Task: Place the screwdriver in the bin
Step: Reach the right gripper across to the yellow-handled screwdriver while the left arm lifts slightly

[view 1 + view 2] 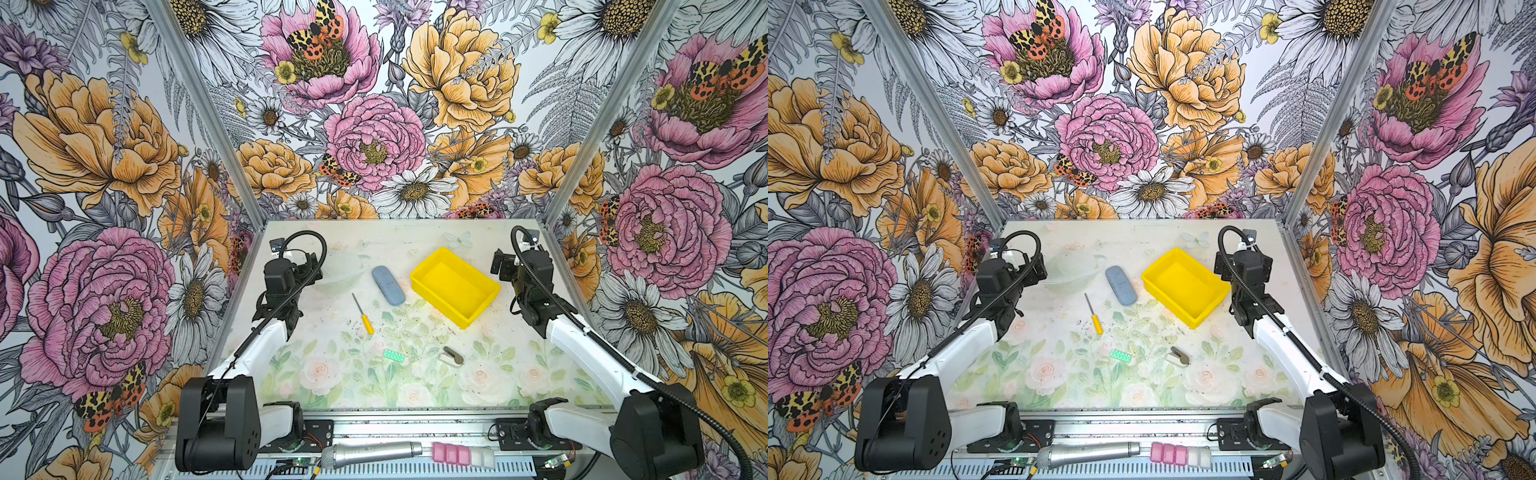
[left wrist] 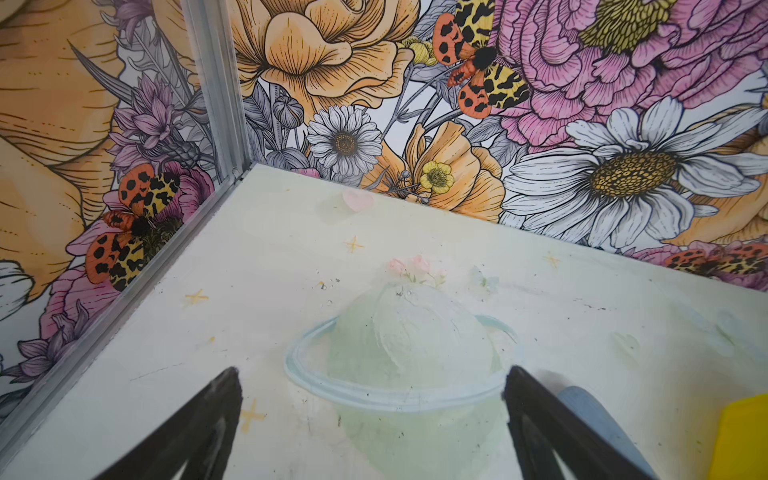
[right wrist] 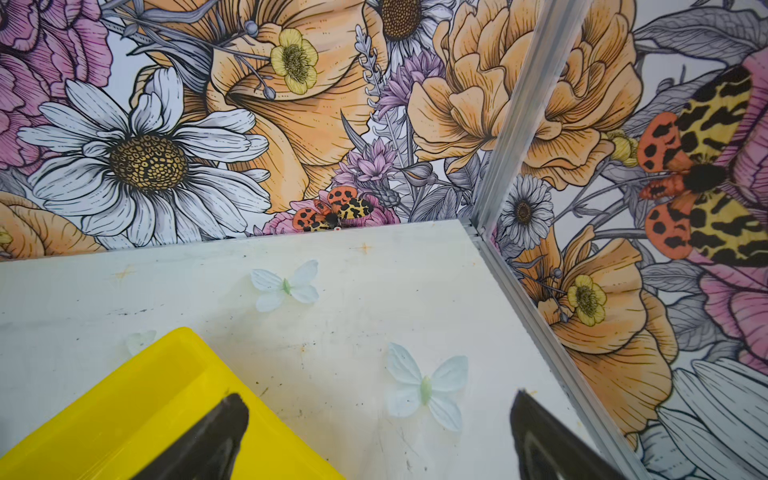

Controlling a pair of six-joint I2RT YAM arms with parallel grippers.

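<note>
Screwdriver point(image 1: 363, 313) lying on tabletop point(image 1: 415, 249), apart from yellow bin point(image 1: 455, 286); left gripper point(image 2: 372, 374) and right gripper point(image 3: 379, 397) both spread (holding nothing).

Your two arms match. The left arm point(image 1: 268, 338) and right arm point(image 1: 579, 353) each have glossy white link shells between matte black joint housings. Each also has a bulky black shoulder block point(image 1: 216, 419) dotted with small round holes. A black ribbed conduit point(image 1: 515, 249) runs along each arm and arches over the wrist. The left gripper point(image 2: 372, 374) and right gripper point(image 3: 378, 399) show black, tapering fingers point(image 2: 195, 432).
</note>
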